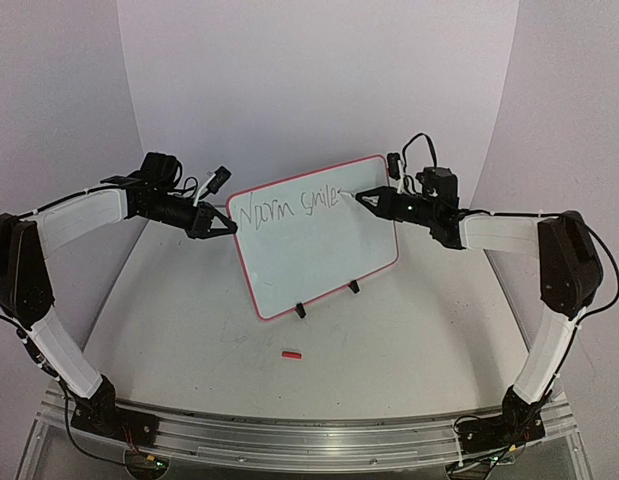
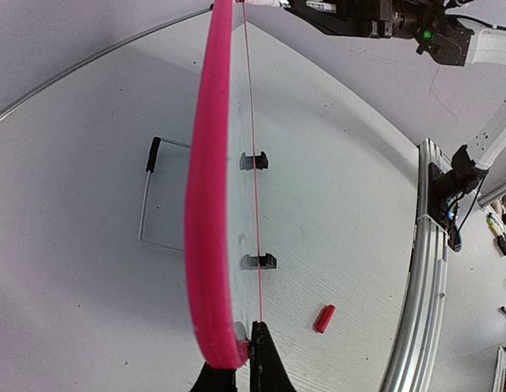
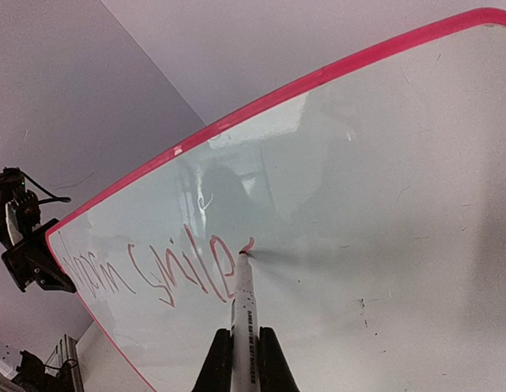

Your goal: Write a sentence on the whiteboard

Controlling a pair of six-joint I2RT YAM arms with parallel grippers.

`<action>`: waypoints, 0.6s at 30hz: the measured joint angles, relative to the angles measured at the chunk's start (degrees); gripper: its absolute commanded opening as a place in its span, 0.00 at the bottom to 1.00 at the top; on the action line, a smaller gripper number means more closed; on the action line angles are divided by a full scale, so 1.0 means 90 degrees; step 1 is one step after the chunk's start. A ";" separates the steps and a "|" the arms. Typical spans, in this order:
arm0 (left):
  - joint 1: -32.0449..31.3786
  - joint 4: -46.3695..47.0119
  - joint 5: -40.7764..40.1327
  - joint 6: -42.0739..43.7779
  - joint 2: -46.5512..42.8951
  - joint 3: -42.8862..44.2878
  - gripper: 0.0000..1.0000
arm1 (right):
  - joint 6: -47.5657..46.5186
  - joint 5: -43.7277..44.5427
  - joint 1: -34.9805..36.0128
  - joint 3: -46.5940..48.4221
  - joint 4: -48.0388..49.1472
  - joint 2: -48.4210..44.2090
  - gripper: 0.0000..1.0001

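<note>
Currently bracing left edge of whiteboard (image 1: 324,262) in pinching left tool (image 1: 228,228); writing sentence (image 1: 289,206) with marker (image 3: 244,296) pinched in right tool (image 3: 244,341); best pressed lightly, level.

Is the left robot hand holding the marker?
No, the marker is in the right gripper; the left gripper pinches the whiteboard rim.

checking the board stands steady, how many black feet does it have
2 feet on the board's bottom edge: one near the middle, one to its right in the top view. None seem hidden.
</note>
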 measured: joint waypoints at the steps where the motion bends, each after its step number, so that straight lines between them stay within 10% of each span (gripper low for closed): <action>1: 0.0000 0.0000 0.0000 0.0000 0.0000 0.0000 0.00 | -0.0015 -0.0006 0.0001 -0.0006 -0.0010 0.0000 0.00; 18: 0.0000 -0.0007 -0.0039 -0.0056 0.0000 0.0000 0.00 | -0.0094 0.0372 0.0013 -0.0409 -0.0040 -0.0095 0.00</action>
